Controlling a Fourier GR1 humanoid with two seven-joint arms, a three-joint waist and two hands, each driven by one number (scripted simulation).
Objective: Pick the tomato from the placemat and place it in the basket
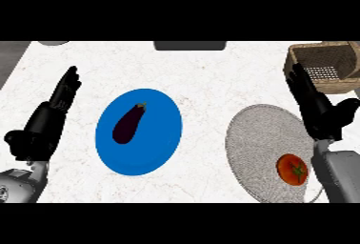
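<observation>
Two black hands show over the white table; the left hand rests at the left of the frame, fingers straight and holding nothing; the right hand at the right edge is likewise open and holds nothing, fingers extended toward the basket in the upper right corner. The tomato lies on the grey round placemat at lower right, just beside the right forearm; an aubergine lies on a blue plate at centre.

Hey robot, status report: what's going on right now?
Left hand and right hand open, holding nothing. Tomato on placemat. Basket beyond the right hand, nothing between.
</observation>
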